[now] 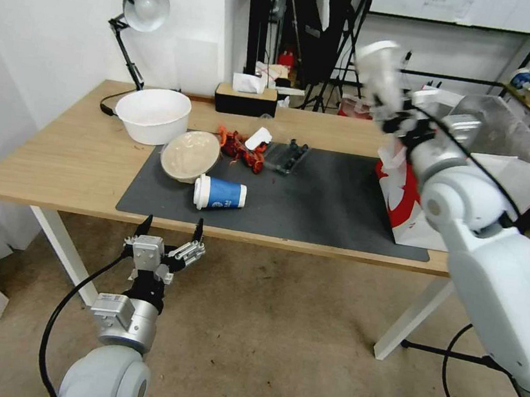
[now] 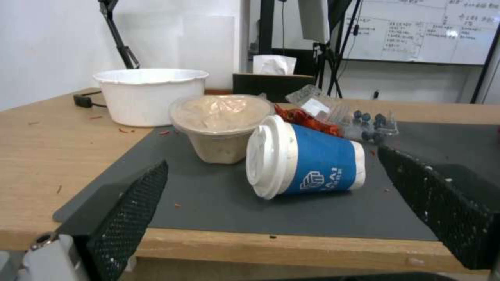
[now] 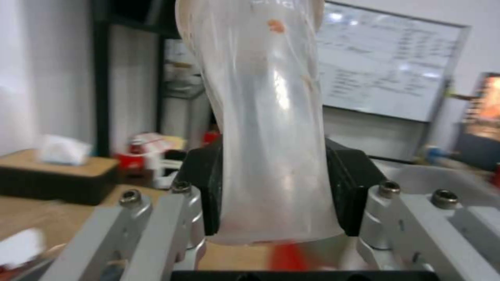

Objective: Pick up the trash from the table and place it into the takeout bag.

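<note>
My right gripper (image 1: 398, 115) is raised above the table's right part, next to the takeout bag (image 1: 408, 198), and is shut on a clear plastic cup (image 1: 378, 70) (image 3: 271, 128), squeezed between the black pads (image 3: 349, 187). On the dark mat (image 1: 317, 199) lie a white-lidded blue paper cup (image 1: 220, 194) (image 2: 304, 156) on its side, a beige bowl (image 1: 190, 155) (image 2: 221, 127), red leftovers (image 1: 242, 148) and a clear tray with dark berries (image 1: 287, 156) (image 2: 365, 123). My left gripper (image 1: 170, 228) (image 2: 271, 210) hangs open just off the table's front edge, facing the blue cup.
A large white bowl (image 1: 154, 113) (image 2: 151, 93), a desk lamp (image 1: 136, 12) and a tissue box (image 1: 246, 95) stand along the back of the table (image 1: 42, 156). Stands and a whiteboard fill the room behind. Bare floor lies in front of the table.
</note>
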